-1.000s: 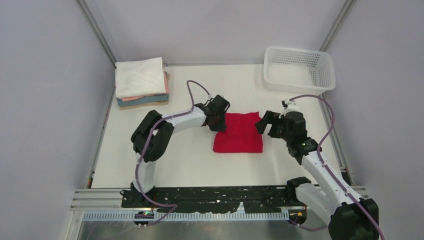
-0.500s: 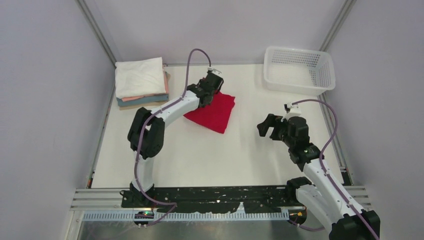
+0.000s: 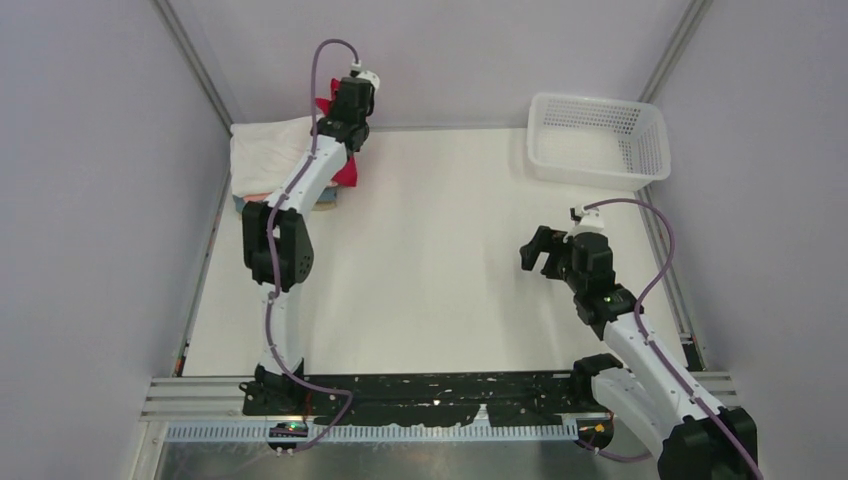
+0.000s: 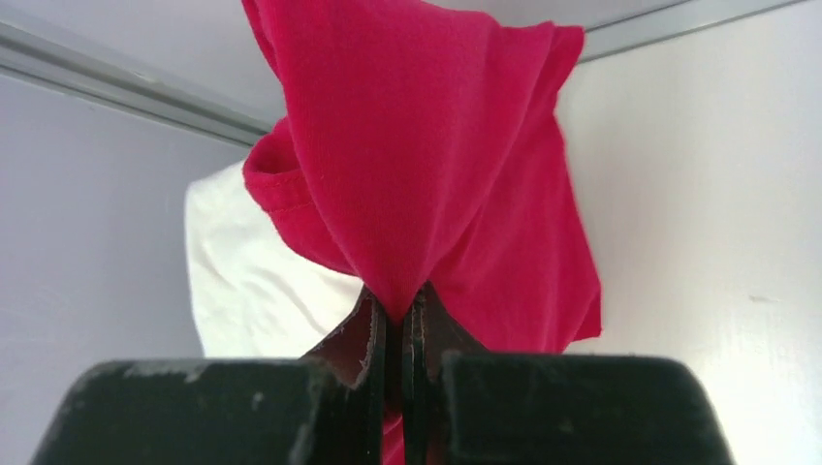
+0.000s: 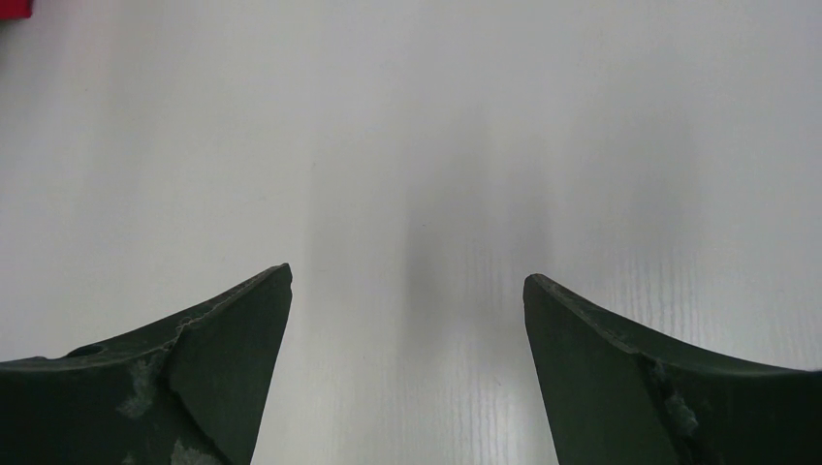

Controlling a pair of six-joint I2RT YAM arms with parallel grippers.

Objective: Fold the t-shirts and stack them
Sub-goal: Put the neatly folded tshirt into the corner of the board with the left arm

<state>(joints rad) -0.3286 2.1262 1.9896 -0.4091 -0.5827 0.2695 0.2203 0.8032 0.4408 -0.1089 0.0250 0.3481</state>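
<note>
A: Bright, even, soft from overhead?
B: Yes. Only faint, fuzzy shadows on the white table (image 3: 440,300).
A: Glare anywhere?
B: Mild sheen on the table in the right wrist view, plus a dim grey smear between the right fingers (image 5: 208,368).
A: Sharpness?
B: No weave visible on the red shirt (image 4: 436,145); slightly soft on the near left fingers (image 4: 368,358).

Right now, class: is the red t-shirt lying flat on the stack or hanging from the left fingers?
Hanging: the left fingers are shut on the red t-shirt, which hangs bunched from them, not spread flat.
</note>
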